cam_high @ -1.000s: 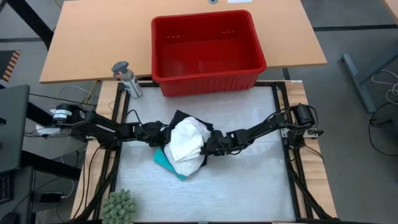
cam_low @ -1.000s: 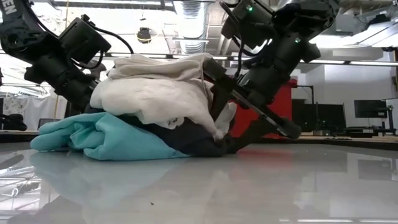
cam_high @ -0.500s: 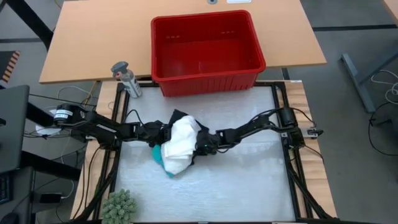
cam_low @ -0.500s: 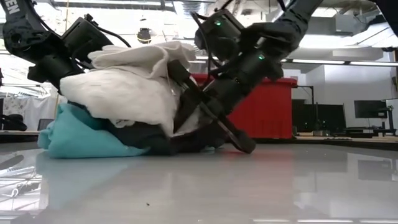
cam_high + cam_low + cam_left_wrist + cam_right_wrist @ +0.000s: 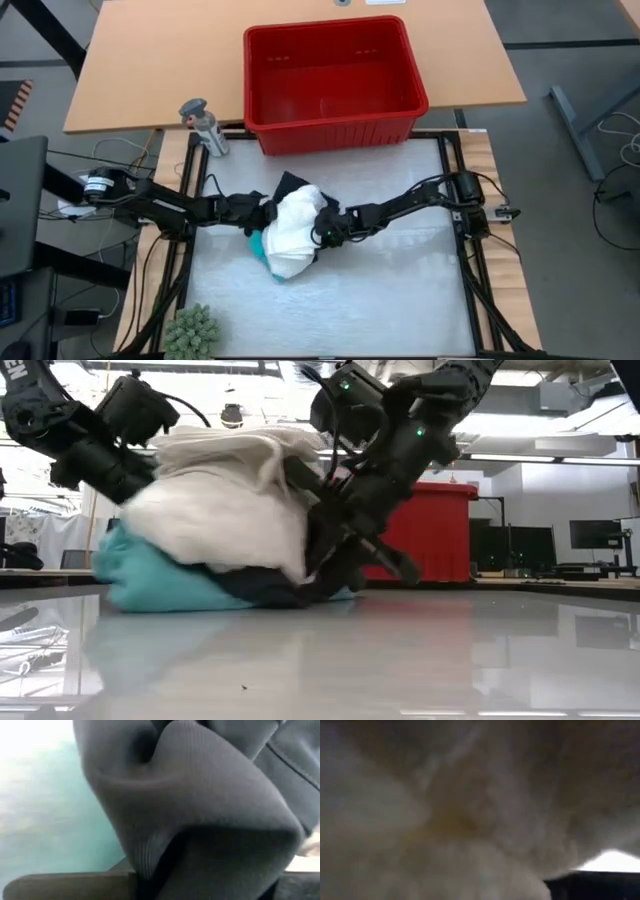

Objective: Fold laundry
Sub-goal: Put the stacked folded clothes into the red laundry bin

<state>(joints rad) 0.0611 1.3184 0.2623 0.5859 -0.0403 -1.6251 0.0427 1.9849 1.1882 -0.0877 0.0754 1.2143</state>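
The left gripper (image 5: 262,212) is pressed into the left side of the laundry pile (image 5: 290,228), and the right gripper (image 5: 322,228) into its right side, so the heap sits squeezed between them in the middle of the white table (image 5: 400,300). From above, both sets of fingertips are buried in cloth, and I cannot tell whether either pair is apart or clamped on fabric.

The low view adds the layering that the overhead view flattens: a white garment (image 5: 215,510) bulges on top, a teal garment (image 5: 150,580) lies under it at the left, and a black garment (image 5: 265,585) shows beneath, toward the right. There the right arm (image 5: 400,450) slopes down into the heap's right flank, one dark finger (image 5: 385,555) running along the outside of the pile down to near the tabletop. The left arm (image 5: 90,445) comes in from the left behind the white cloth.

The left wrist view is filled by a dark ribbed fold (image 5: 200,810) with teal cloth (image 5: 45,820) beside it. The right wrist view shows only pale cloth (image 5: 445,820) right up against the lens.

The overhead view shows the surroundings: a red basket (image 5: 335,125) at the far edge, a small green plant (image 5: 192,331) at the near left corner, and a grey bottle-like object (image 5: 203,124) left of the basket.
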